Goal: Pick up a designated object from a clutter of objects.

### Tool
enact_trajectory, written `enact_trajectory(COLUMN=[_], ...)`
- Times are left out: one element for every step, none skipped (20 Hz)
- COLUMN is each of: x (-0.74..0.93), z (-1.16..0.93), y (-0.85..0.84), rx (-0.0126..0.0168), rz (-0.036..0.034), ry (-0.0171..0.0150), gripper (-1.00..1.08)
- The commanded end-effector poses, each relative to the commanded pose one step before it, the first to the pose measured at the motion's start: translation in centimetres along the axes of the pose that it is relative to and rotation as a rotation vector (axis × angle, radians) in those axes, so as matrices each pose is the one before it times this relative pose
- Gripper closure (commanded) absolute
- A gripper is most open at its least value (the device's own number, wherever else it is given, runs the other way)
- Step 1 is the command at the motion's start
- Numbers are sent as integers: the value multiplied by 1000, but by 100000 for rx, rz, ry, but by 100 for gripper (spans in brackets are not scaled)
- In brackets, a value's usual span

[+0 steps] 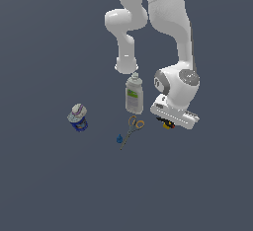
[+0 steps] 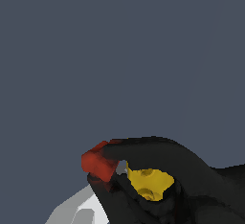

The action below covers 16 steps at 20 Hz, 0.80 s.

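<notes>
Now: grasp step | my gripper [image 1: 169,123] low over black-and-yellow tool [image 2: 148,182], tool right at my jaws | jaw state: cannot tell, hidden | next: confirm hold, lift straight, clear of scissors [image 1: 132,130].

The exterior view looks down from high up and far off at the whole floor [image 1: 44,185]. The wrist view sits very close to the black-yellow tool [image 2: 148,182], which both views share; in the exterior view it lies at four o'clock [image 1: 167,124].

Smooth glossy white arm [image 1: 170,32], plastic-looking white bottle [image 1: 134,95], matt black-and-yellow tool [image 2: 158,180], flat matt grey floor [image 1: 49,185]
</notes>
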<state>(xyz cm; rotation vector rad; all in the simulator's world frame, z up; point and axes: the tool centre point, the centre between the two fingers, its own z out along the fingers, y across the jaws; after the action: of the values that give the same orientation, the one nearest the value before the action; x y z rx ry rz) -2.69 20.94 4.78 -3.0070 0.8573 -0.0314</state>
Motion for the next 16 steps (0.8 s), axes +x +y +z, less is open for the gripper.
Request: enact_trajectory(x=[158, 56, 61, 67, 73, 77, 86, 90, 96, 101, 105, 110, 115, 115, 117, 123], z=[-1021, -465, -526, -604, -601, -708, -701, -787, -826, -872, -916, -957, -971, -1004, -1024, -1033], y=[300, 169, 187, 207, 218, 241, 251, 272, 286, 300, 313, 325, 331, 337, 342, 345], rx=[88, -58, -41, 0, -80, 0, -85, -36, -50, -48, -45, -43, -58, -39, -38, -52], rz=[26, -4, -2, 0, -4, 0, -4, -2, -2, -2, -1, -1, -1, -1, -1, -1], ry=[84, -37, -27, 0, -56, 0, -68, -33, -48, -50, -52, -54, -78, -57, -58, -82], gripper=[108, 108, 108, 108, 108, 108, 108, 108, 108, 108, 108, 108, 108, 108, 108, 108])
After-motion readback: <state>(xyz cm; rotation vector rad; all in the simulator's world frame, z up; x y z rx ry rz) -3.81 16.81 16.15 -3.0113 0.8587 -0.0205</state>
